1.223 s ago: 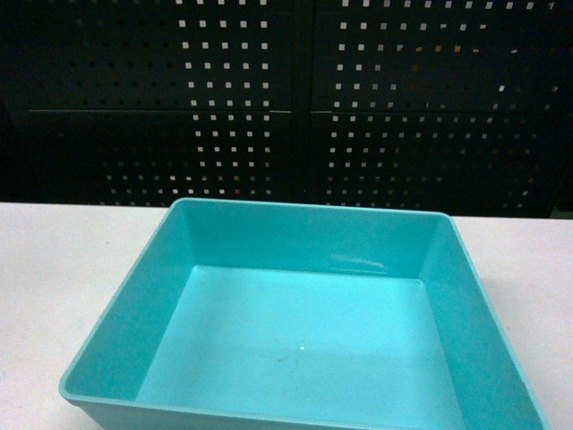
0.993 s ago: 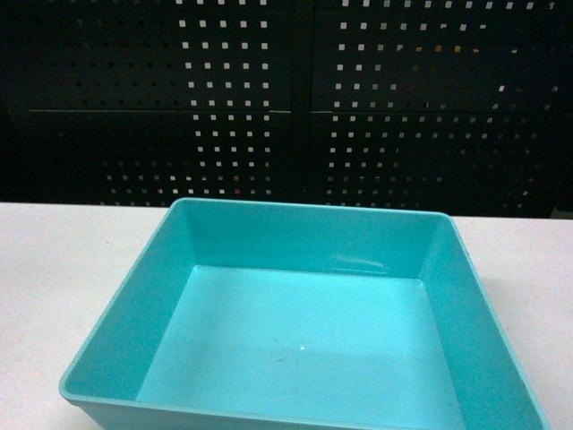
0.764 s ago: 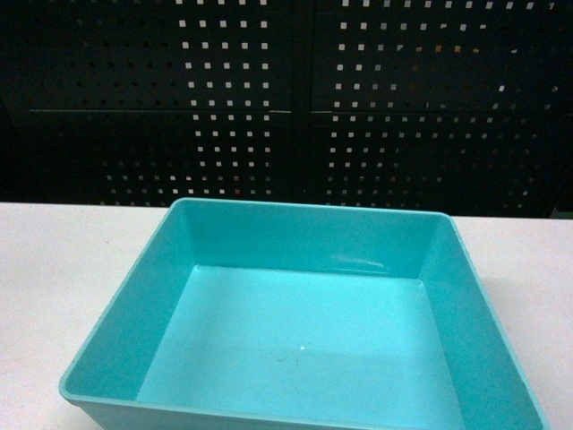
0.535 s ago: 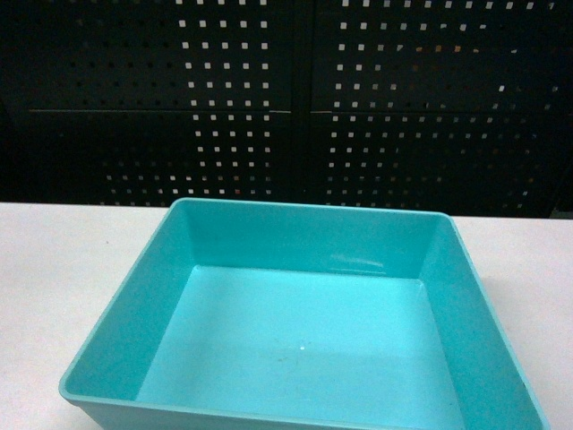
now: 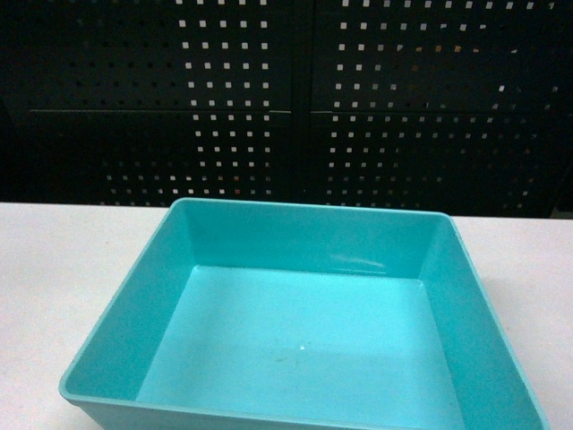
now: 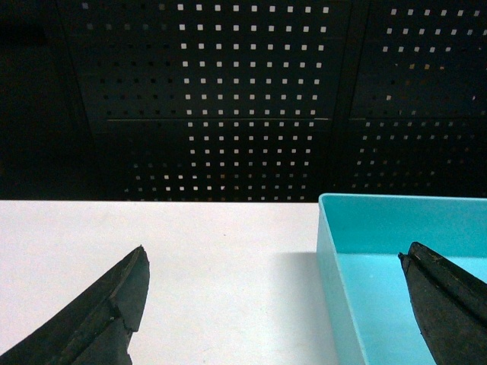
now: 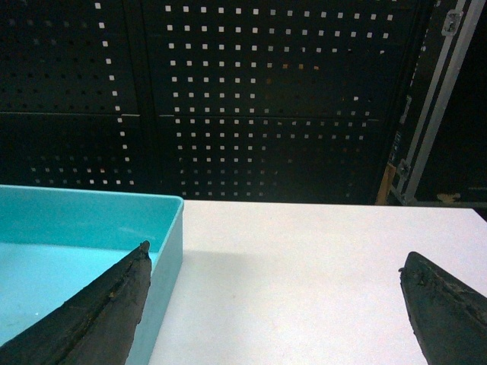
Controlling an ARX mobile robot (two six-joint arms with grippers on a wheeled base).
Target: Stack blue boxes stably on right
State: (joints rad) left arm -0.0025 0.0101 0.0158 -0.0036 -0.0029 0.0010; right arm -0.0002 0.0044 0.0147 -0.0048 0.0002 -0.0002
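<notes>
A shallow light turquoise tub (image 5: 295,331) stands empty on the white table, filling the lower middle of the head view. No other blue box shows in any view. My left gripper (image 6: 274,262) is open, its black fingers spread wide across the tub's (image 6: 396,258) left wall, one outside and one over the inside. My right gripper (image 7: 274,262) is open too, straddling the tub's (image 7: 76,243) right wall in the same way. Neither gripper touches the tub or holds anything. Both grippers are out of the head view.
The white table (image 5: 54,260) runs left and right of the tub. A black perforated panel (image 5: 286,98) stands behind the table. A metal-edged case frame (image 7: 434,91) leans at the far right.
</notes>
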